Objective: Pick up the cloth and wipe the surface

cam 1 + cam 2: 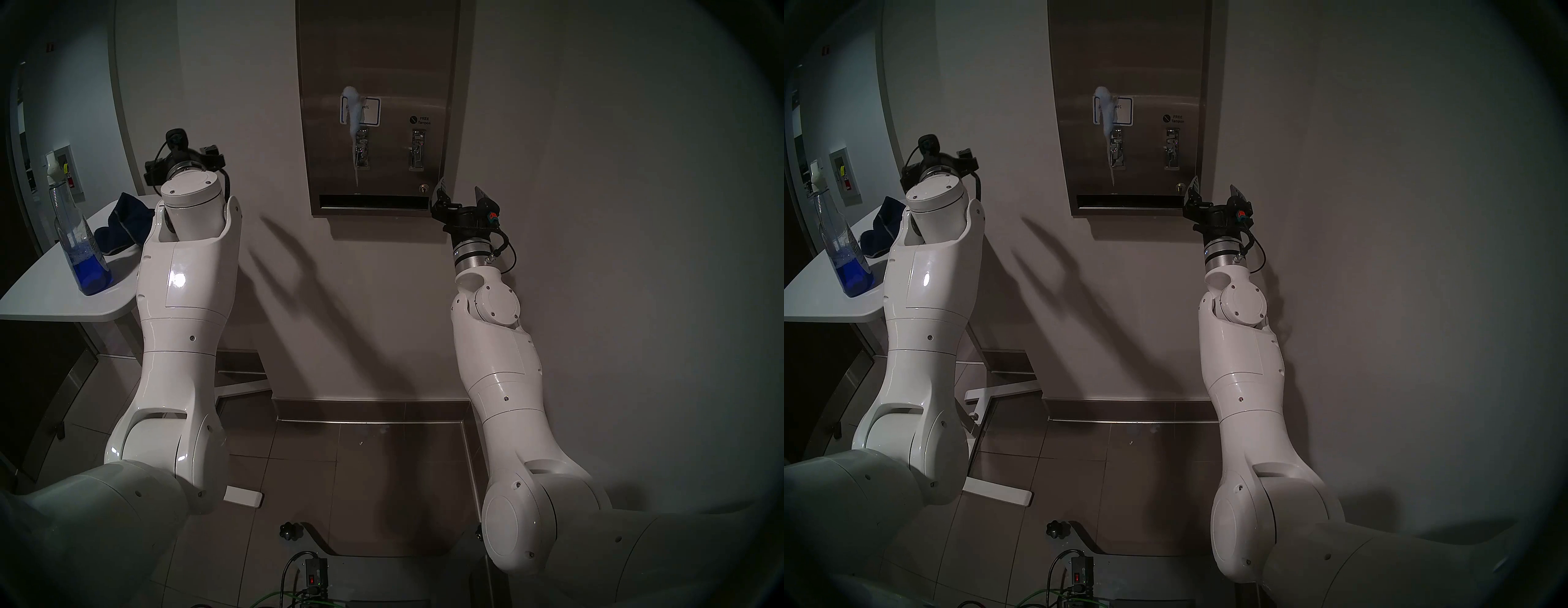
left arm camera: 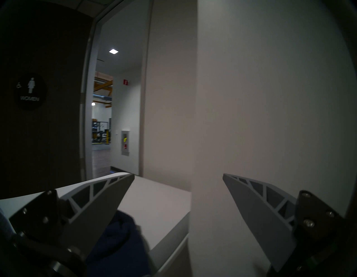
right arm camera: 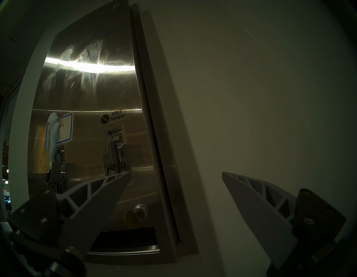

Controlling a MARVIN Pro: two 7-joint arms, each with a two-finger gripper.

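Observation:
The dark navy cloth [image 1: 127,225] lies crumpled on the white table [image 1: 51,297] at the left; it also shows in the left wrist view [image 2: 119,238], low between the fingers. My left gripper [image 2: 178,175] is open and empty, above the cloth near the wall corner. The stainless-steel dispenser front [image 1: 403,63] hangs on the wall, with a white foam streak [image 1: 353,123] running down over its blue-bordered label and left lever. My right gripper [image 1: 460,193] is open and empty at the dispenser's lower right corner, close to the steel front [image 3: 87,92].
A spray bottle with blue liquid [image 1: 78,242] stands on the table's front part. A dark door with a WOMEN sign [image 2: 31,92] is left of the table. A key sits in the lock [image 3: 135,215] above the dispenser's dark slot. The table's white legs [image 1: 1004,390] stand on the floor.

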